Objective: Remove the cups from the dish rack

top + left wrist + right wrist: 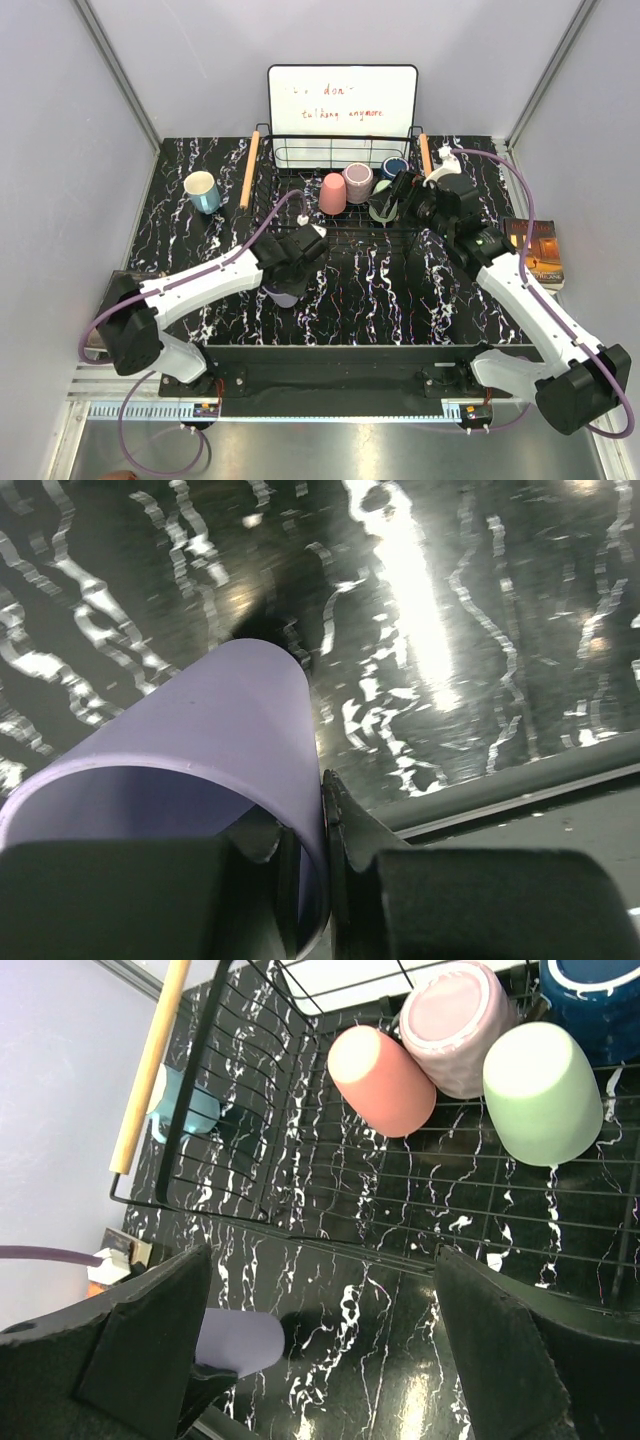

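The lavender cup (200, 740), light, stiff and slick I'd guess, is pinched by its rim wall in the left gripper (310, 825); the right gripper (320, 1335) gapes wide and empty, salmon cup (380, 1080) at its twelve o'clock.

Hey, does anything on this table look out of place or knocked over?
Nothing spilled or broken. Only the books at the table's left and right edges seem out of place among dishes. The pink cup, mauve cup and green cup in the dish rack sit bottoms-up, normal for draining.
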`<state>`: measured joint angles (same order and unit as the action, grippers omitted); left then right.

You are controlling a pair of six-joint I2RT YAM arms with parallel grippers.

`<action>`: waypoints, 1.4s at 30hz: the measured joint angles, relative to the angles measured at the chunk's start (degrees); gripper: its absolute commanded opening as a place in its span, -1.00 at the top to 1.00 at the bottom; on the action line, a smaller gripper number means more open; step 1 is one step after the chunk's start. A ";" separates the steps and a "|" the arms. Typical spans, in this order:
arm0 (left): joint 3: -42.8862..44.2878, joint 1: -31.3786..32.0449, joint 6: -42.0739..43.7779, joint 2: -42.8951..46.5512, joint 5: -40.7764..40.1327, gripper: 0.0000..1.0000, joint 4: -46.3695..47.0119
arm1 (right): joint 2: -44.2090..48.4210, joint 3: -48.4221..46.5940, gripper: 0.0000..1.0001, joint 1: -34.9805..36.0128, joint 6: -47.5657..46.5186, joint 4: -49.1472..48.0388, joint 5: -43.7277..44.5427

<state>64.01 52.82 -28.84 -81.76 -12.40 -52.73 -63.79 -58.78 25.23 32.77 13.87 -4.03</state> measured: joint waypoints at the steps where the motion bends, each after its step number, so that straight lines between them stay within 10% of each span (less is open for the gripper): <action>1: 0.00 0.00 0.09 -0.50 0.70 1.00 0.81 | -0.04 0.07 -0.99 0.00 0.00 0.07 -0.02; 12: -1.11 -1.16 0.13 -4.04 6.93 0.99 5.62 | -0.94 0.22 -0.99 0.00 -0.63 0.11 0.02; 21: -1.05 -1.16 0.50 -4.50 7.34 0.09 5.70 | -1.05 0.22 -1.00 0.00 -1.11 0.13 0.02; 25: 0.66 -1.16 0.59 -4.33 6.82 0.03 4.09 | -1.05 0.22 -1.00 0.00 -1.20 0.13 0.02; 42: 25.20 -1.16 4.96 5.44 -0.87 -0.23 -4.74 | -5.53 -3.26 -1.00 0.00 -3.17 4.09 3.08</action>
<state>89.21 51.66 -23.88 -76.31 -13.28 -57.47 -69.32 -62.04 25.23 29.61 17.96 -0.95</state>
